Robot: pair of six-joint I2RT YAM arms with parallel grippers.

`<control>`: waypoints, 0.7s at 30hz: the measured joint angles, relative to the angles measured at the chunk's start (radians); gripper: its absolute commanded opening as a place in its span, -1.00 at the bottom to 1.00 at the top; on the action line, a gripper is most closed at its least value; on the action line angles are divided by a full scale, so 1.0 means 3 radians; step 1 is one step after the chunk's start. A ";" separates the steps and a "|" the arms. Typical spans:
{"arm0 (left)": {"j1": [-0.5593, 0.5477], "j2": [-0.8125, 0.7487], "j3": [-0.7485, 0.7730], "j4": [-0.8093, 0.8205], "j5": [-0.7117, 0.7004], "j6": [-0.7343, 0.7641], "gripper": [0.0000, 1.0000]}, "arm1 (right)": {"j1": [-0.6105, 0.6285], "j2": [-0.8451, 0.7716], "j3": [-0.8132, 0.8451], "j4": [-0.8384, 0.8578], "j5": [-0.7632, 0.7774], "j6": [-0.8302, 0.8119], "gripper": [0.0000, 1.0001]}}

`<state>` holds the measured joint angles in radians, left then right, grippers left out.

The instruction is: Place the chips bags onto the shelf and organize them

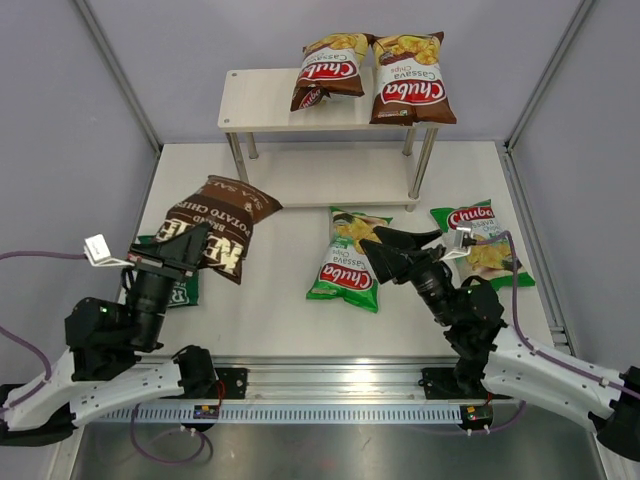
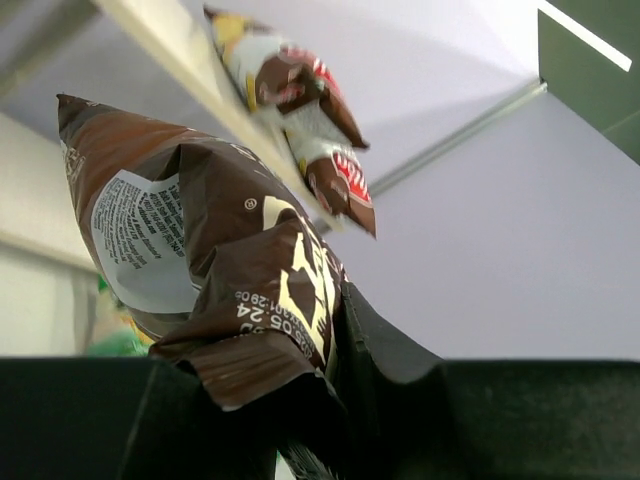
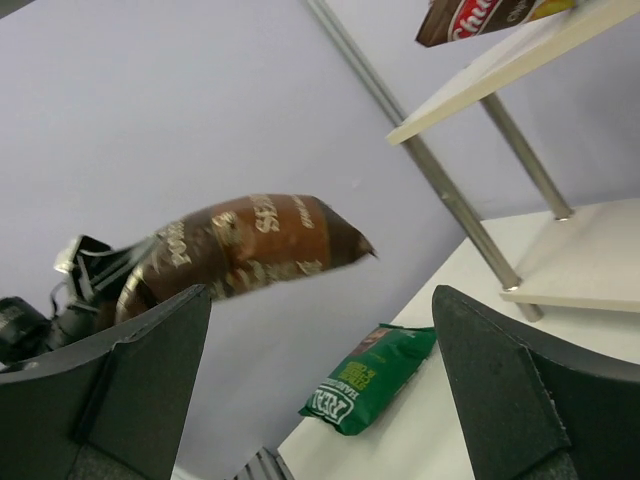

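Note:
My left gripper [image 1: 195, 245] is shut on the bottom seam of the dark brown Kettle bag [image 1: 222, 225] and holds it above the table; the bag fills the left wrist view [image 2: 215, 250]. Two brown Chuba bags [image 1: 330, 68] [image 1: 408, 80] lie on the shelf's top board [image 1: 255, 100]. My right gripper [image 1: 395, 245] is open and empty, raised between two green Chuba bags [image 1: 348, 260] [image 1: 485, 245] that lie on the table. The dark green REAL bag [image 3: 370, 385] lies on the table under my left arm; it also shows in the top view [image 1: 178, 285]. The right wrist view shows the Kettle bag [image 3: 240, 245] in the air.
The shelf's lower board [image 1: 330, 185] stands at the back on thin metal legs [image 1: 423, 160]. Grey enclosure walls surround the white table [image 1: 280, 320]. The left third of the top board is bare.

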<state>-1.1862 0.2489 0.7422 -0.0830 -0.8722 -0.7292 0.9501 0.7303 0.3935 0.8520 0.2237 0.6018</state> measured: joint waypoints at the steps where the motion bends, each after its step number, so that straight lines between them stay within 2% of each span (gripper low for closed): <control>1: 0.0000 0.0079 0.0144 -0.0018 -0.0053 0.0112 -0.74 | -0.0001 -0.0126 0.0000 -0.0150 0.0071 -0.0032 0.99; 7: 0.0001 0.0679 0.0991 0.0278 -0.0366 0.0983 -0.68 | -0.0003 -0.0572 -0.0001 -0.0741 0.0355 -0.0134 0.99; 14: 0.0111 0.1625 0.1798 0.0963 -0.0448 0.1902 -0.70 | -0.0003 -0.0638 0.0006 -0.1181 0.0431 -0.0167 0.99; 16: 0.0357 0.1957 0.2126 0.0927 -0.0354 0.1924 -0.73 | -0.0003 -0.0675 0.0023 -0.1321 0.0432 -0.0172 0.99; 21: 0.1689 0.2639 0.2908 0.0352 0.0484 0.1222 -0.78 | -0.0003 -0.0893 0.0055 -0.1625 0.0436 -0.0174 0.99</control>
<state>-0.6796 1.0405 1.6146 0.0227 -0.7269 -0.3626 0.9493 0.4625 0.4099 0.3645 0.3546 0.5495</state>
